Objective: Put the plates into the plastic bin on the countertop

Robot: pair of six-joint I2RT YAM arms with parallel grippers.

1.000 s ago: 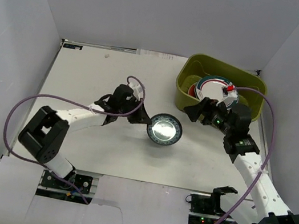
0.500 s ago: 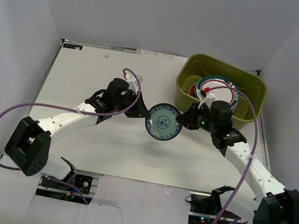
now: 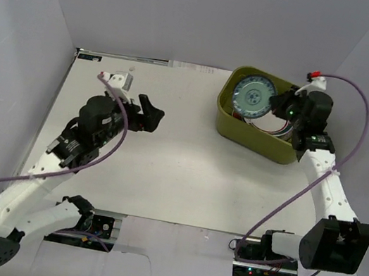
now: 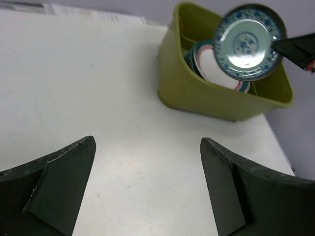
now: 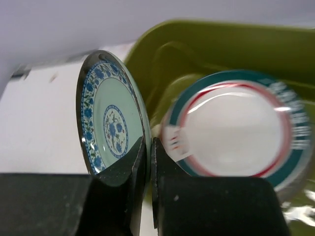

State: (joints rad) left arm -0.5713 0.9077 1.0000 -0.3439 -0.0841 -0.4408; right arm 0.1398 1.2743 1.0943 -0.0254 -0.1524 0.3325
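My right gripper (image 3: 277, 106) (image 5: 148, 143) is shut on the rim of a small teal plate with blue patterns (image 3: 252, 96) (image 5: 110, 115) (image 4: 248, 42). It holds the plate on edge over the olive-green plastic bin (image 3: 242, 132) (image 4: 197, 93) (image 5: 221, 42). Inside the bin lies a white plate with a green rim and a red ring (image 3: 278, 128) (image 5: 241, 128) (image 4: 209, 64), with other plates hidden under it. My left gripper (image 3: 148, 115) (image 4: 147, 169) is open and empty above the white countertop (image 3: 164, 170), well left of the bin.
The bin sits at the countertop's far right corner. White walls enclose the back and both sides. Purple cables loop from both arms. A small white fitting (image 3: 121, 81) sticks up beside the left wrist.
The small plate went from my left gripper to my right, which closed on it and carried it over the bin. My left gripper opened and drew back to the left.
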